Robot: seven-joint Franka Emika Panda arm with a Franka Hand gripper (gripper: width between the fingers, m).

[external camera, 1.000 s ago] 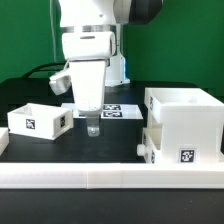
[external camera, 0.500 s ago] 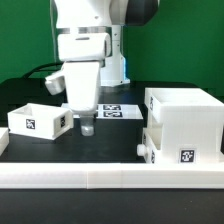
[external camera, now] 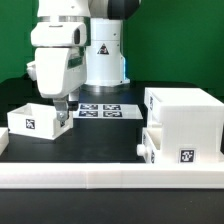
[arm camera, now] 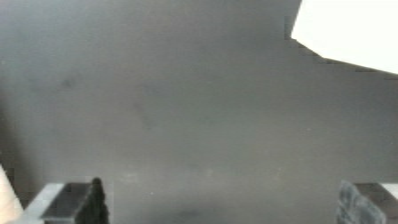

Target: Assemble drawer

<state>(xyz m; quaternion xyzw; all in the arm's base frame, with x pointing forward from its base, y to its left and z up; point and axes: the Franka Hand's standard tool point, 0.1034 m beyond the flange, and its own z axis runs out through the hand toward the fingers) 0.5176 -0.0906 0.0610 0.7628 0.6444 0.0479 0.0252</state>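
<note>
The drawer's large white cube-like housing (external camera: 186, 118) stands at the exterior view's right, with a tag on its front. A smaller white part (external camera: 148, 147) sits against its left lower side. One open-top white tray (external camera: 35, 120) with a tag stands at the left. My gripper (external camera: 63, 119) hangs low, just right of that tray's right wall, close to the black table. In the wrist view my gripper (arm camera: 222, 205) is open and empty; its two fingertips (arm camera: 75, 203) stand wide apart over bare dark table.
The marker board (external camera: 101, 108) lies behind the gripper, in front of the robot's base. A long white border wall (external camera: 110, 180) runs along the front. In the wrist view a white shape (arm camera: 352, 28) shows at one corner.
My gripper has moved to the exterior view's left, from over the table's middle near the marker board to right beside the left tray. It has stayed open and empty.
</note>
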